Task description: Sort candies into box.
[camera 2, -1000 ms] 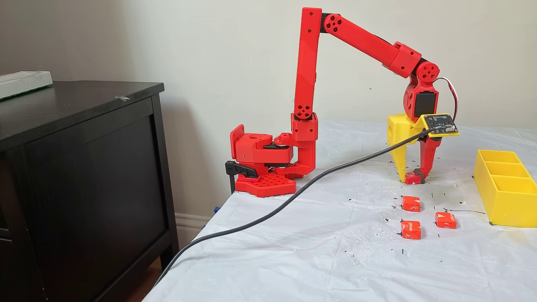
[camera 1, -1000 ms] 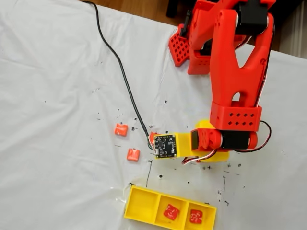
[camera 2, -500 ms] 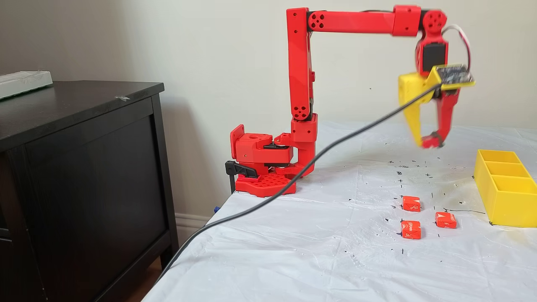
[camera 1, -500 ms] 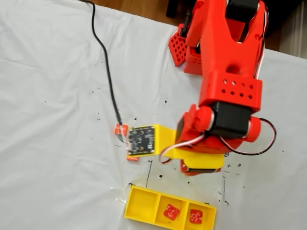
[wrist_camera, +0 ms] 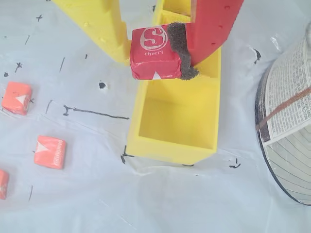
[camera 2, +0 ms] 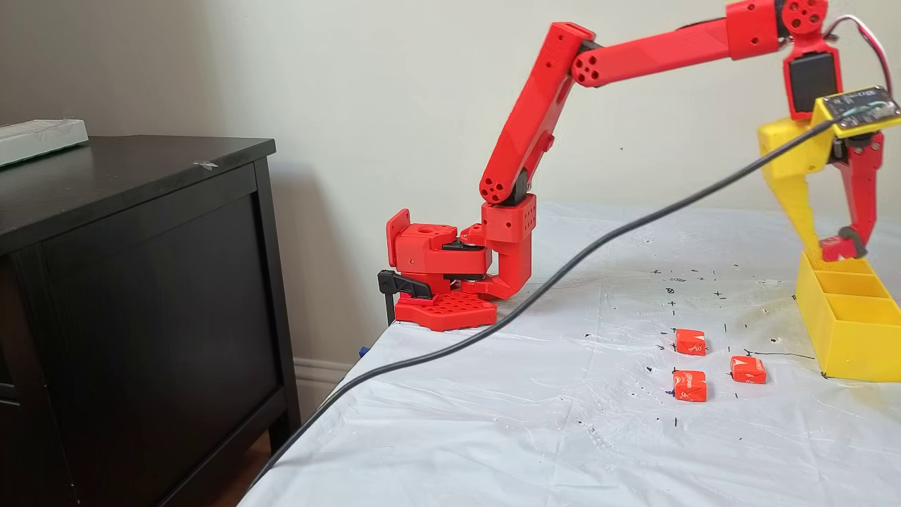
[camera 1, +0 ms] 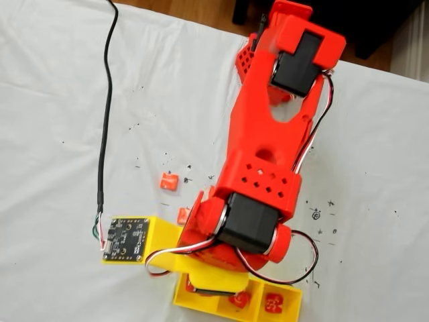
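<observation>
At the left edge of my wrist view I see three loose orange-red candies (wrist_camera: 16, 97) on the white sheet (wrist_camera: 73, 204). Upper centre, my gripper (wrist_camera: 158, 46) pinches a red square candy (wrist_camera: 154, 52) marked "S cherry" between its yellow finger (wrist_camera: 104, 29) and padded red one, directly over the yellow box (wrist_camera: 170, 148), whose near compartment lies empty. A round printed object (wrist_camera: 286, 121) crowds the right edge.

box (camera 1: 285, 315) left compartments hidden beneath the arm (camera 1: 268, 154), one loose candy (wrist_camera: 2, 184) cut by the wrist view's edge
</observation>
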